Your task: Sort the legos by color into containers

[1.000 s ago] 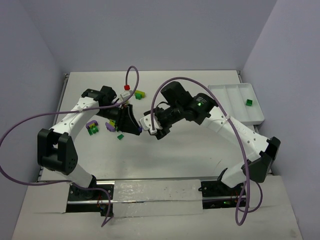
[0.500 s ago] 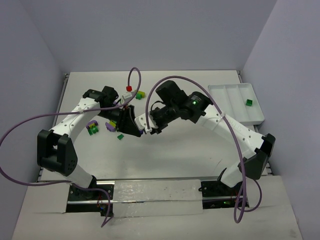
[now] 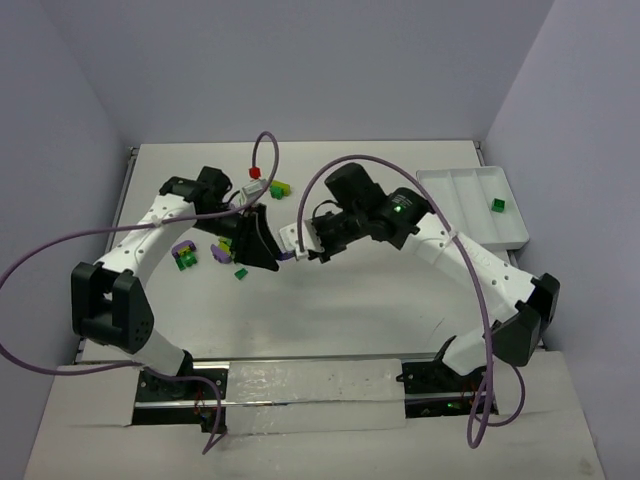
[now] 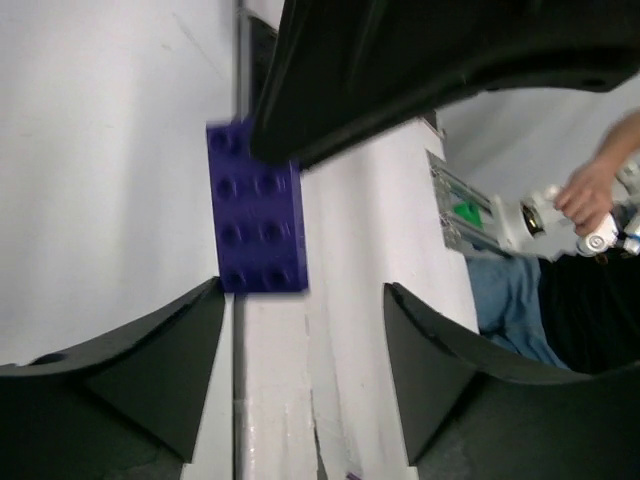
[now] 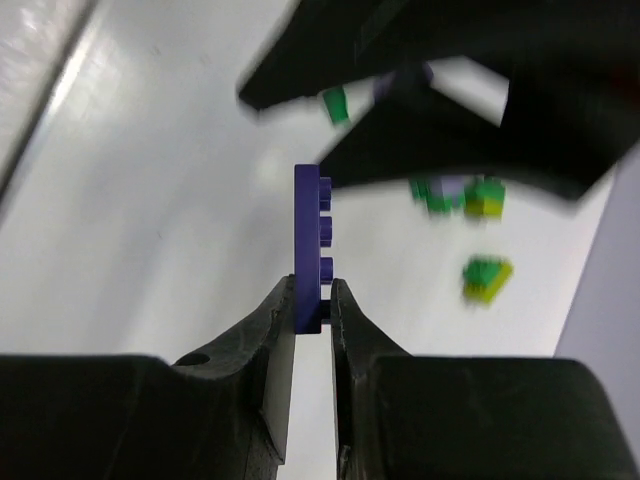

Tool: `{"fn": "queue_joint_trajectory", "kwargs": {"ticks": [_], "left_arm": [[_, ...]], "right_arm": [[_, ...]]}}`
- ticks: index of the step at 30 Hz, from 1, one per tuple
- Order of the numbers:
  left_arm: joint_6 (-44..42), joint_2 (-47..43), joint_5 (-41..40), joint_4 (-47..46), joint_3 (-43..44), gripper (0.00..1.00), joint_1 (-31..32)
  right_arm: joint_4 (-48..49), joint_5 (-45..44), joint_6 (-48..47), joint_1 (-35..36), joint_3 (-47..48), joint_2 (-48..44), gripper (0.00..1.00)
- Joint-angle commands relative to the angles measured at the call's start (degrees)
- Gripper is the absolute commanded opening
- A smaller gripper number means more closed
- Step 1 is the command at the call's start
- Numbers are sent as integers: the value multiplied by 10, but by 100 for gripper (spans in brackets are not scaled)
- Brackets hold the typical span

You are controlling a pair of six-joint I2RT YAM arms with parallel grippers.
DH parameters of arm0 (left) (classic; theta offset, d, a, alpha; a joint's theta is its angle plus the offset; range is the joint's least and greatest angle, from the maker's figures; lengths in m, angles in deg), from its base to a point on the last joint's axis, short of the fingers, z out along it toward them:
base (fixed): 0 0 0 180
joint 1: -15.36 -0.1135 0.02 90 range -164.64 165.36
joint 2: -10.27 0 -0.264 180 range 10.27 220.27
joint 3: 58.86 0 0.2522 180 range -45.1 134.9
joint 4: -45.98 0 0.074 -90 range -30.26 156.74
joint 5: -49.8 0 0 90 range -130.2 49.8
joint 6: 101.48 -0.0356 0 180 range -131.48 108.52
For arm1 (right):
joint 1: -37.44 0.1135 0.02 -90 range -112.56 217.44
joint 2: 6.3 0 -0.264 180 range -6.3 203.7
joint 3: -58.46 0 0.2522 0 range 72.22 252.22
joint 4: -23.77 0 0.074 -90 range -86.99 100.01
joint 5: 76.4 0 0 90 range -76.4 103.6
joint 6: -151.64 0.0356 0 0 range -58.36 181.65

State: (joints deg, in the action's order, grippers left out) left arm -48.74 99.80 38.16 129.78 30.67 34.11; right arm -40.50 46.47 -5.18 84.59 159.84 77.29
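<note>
So, starting at my right gripper: it's pinched tight on the bottom edge of a purple plate, which stands on edge in the right wrist view with its studs facing 3 o'clock. The plate is up off the table, about mid-table in the top view. My left gripper is right there nose to nose with the right one, jaws spread wide, and the plate sits just off the gap between them with daylight on the 3 o'clock side; whether the 9 o'clock finger brushes the plate's corner, I can't tell. Moving out from there in the top view, the loose legos are scattered at about 9 o'clock from the left gripper, a mix of green, yellow-green and lavender bits. A red part of my left arm's cable is at 12 o'clock with a yellow-green brick just beside it. Way over at 2 o'clock from the grippers is the white tray, split into compartments, with one green brick sitting in one of them.
</note>
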Motion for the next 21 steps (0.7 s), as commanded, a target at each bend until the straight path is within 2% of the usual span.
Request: {"fn": "queue_joint_trajectory", "kwargs": {"ticks": [1, 2, 4, 5, 9, 10, 14, 18, 21], "left_arm": [[173, -85, -60, -184, 15, 77, -66], [222, -106, -97, -245, 6, 78, -73], [284, -140, -241, -364, -17, 96, -74], [304, -162, -316, -408, -32, 99, -70], [369, -154, -473, -436, -18, 99, -68], [390, -148, -516, -433, -8, 99, -67], [411, -145, -618, -468, -16, 99, -63], [412, -125, -670, -454, 6, 99, -63], [405, -108, -676, -437, 18, 99, -63]], "right_arm": [[8, -64, 37, -103, -36, -71, 0], [8, -70, 38, -129, -45, -82, 0], [9, -84, 41, -182, -65, -107, 0], [13, -90, 44, -231, -74, -113, 0], [55, -124, 85, -439, -87, -95, 0], [64, -129, 97, -475, -82, -67, 0], [76, -173, 169, -613, -23, 40, 0], [96, -210, 234, -657, 44, 145, 0], [101, -223, 280, -671, 104, 205, 0]]}}
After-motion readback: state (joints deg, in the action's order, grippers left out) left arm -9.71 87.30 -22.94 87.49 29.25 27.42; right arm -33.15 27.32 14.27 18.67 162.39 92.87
